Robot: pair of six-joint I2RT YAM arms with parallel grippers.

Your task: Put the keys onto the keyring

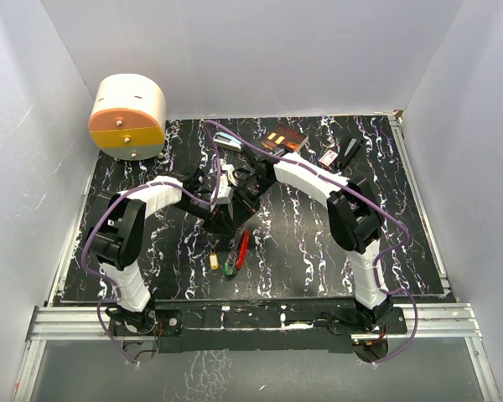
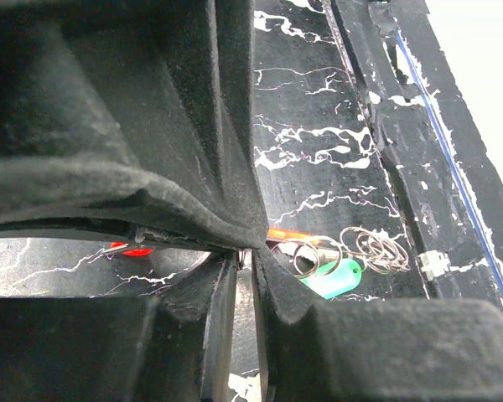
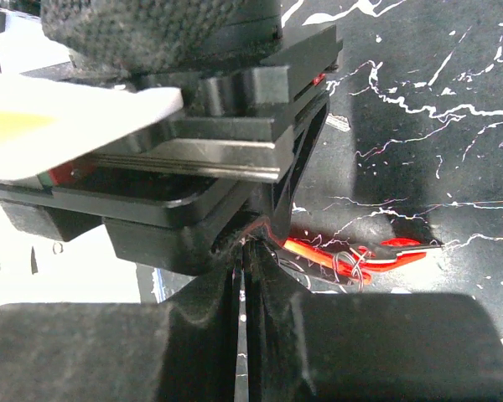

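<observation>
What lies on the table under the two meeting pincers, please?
A red-handled tool, a yellow key, a green key and loose wire rings. Anything held between the left pincer and right pincer is hidden by their fingers.

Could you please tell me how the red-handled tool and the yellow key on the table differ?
The red-handled tool is clearly longer than the yellow key. The red-handled tool lies slanted, with the green key by its near end; the yellow key sits alone, further left. Both lie on the black marbled table.
</observation>
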